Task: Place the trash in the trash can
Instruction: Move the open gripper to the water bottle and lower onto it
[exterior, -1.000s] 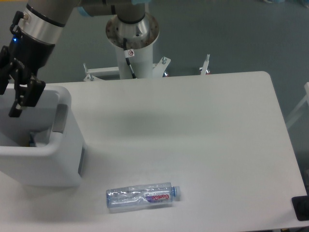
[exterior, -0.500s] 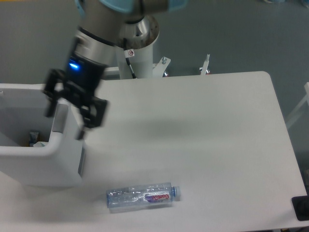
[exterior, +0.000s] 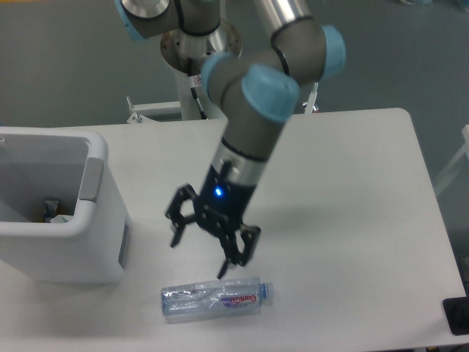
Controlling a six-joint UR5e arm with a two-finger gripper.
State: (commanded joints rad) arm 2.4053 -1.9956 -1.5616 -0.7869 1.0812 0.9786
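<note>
A clear plastic bottle (exterior: 212, 298) with a purple-red label and a blue cap lies on its side near the table's front edge. My gripper (exterior: 199, 257) hangs well above it, a little to the left of its middle, with fingers spread open and empty. The white trash can (exterior: 88, 249) stands at the left edge of the table, with a grey panel (exterior: 91, 180) on its right rim. A bit of pale trash (exterior: 53, 213) shows inside it at the bottom. I cannot tell whether this is the crumpled wrapper.
The white table (exterior: 344, 191) spreads to the right of the arm. The robot's base column (exterior: 201, 70) stands behind the table's far edge. A dark object (exterior: 458, 315) sits at the front right corner.
My gripper has moved from over the trash can rightward and forward across the table. It now hangs open well above the bottle. The bottle has not moved.
</note>
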